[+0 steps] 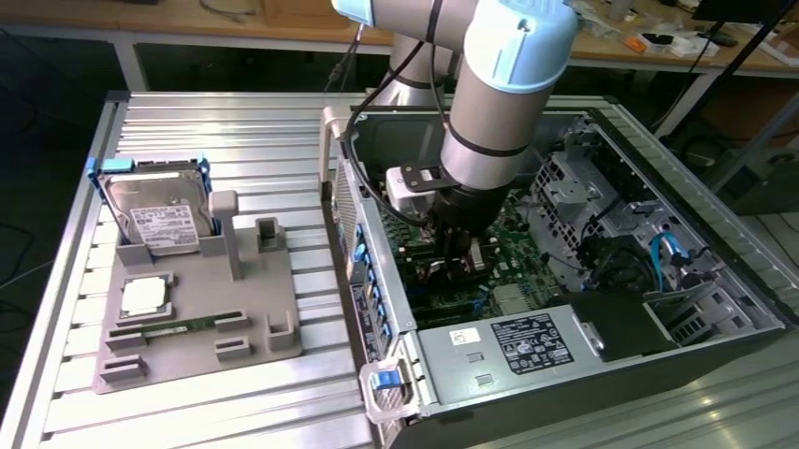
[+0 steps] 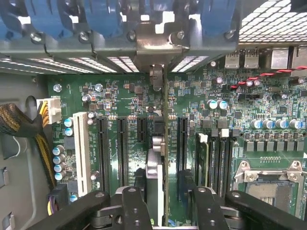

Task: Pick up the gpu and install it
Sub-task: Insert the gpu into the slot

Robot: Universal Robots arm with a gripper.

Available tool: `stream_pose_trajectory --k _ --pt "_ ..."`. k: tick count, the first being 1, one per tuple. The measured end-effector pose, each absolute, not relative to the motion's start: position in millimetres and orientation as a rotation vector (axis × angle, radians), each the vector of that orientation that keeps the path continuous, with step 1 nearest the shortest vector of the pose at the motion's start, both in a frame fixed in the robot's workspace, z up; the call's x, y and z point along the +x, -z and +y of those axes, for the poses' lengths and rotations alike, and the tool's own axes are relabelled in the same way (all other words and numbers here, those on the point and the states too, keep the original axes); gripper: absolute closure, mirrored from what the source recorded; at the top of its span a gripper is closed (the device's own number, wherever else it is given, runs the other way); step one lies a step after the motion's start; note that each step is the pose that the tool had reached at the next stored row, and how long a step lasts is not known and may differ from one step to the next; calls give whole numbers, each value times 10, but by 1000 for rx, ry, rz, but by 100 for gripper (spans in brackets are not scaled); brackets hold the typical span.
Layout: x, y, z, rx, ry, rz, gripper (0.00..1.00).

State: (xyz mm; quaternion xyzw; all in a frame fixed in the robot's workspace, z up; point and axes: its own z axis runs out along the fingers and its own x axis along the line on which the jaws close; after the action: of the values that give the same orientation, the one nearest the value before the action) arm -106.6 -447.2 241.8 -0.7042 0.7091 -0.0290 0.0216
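The gpu (image 2: 160, 158) stands on edge in a motherboard slot, seen edge-on as a thin vertical card. Its metal bracket end (image 2: 156, 76) reaches the case's rear wall. My gripper (image 2: 165, 213) straddles the card's near end. One black finger (image 2: 136, 206) sits close beside the card, and the other finger (image 2: 204, 206) stands off it with a visible gap, so the jaws are open around the card. In the exterior view the gripper (image 1: 456, 267) is lowered deep into the open computer case (image 1: 374, 309) over the green motherboard (image 1: 518, 234).
On the exterior view's left, a grey fixture (image 1: 250, 323) carries a silver hard drive (image 1: 156, 215) in a blue frame, a processor chip (image 1: 146, 297) and a green memory stick (image 1: 187, 327). Around the card are empty black slots (image 2: 103, 148), a processor socket (image 2: 268, 179) and a braided cable bundle (image 2: 19, 124).
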Motion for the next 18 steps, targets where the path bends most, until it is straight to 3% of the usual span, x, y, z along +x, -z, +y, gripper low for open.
stream_pose_trajectory --k 18 --pt "-1086 -2538 -4444 -2179 120 2194 59"
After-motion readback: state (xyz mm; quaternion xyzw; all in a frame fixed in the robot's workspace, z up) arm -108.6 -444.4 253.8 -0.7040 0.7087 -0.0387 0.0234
